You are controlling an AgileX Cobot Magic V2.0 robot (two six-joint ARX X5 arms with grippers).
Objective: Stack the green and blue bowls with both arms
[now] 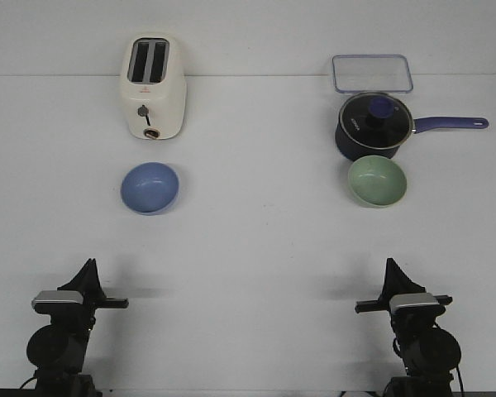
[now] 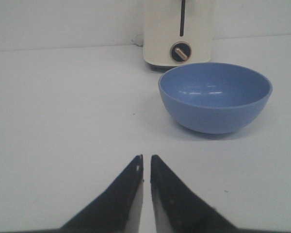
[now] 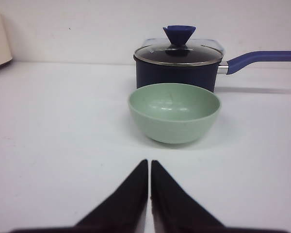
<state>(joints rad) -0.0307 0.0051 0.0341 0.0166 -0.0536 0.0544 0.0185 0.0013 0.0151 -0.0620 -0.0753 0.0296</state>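
Starting layout. The matte periwinkle blue bowl (image 1: 150, 188) sits before the cream toaster (image 1: 153, 87); the pale sage green bowl (image 1: 378, 181) just before the lidded navy saucepan (image 1: 374, 126). Left gripper (image 2: 146, 167) and right gripper (image 3: 149, 172) rest pinched nearly closed, empty, one facing each bowl.

1. White table (image 1: 256, 248) is filling nearly the whole front view, matte, plain.
2. Pale wall (image 1: 256, 33) is running along the table's far edge, bare.
3. Light is coming in soft and even from above, casting only faint shadows on the surface.
4. Toaster (image 1: 153, 87) is sitting at far left, saucepan (image 1: 374, 126) and clear container (image 1: 372, 73) at far right, near the wall.
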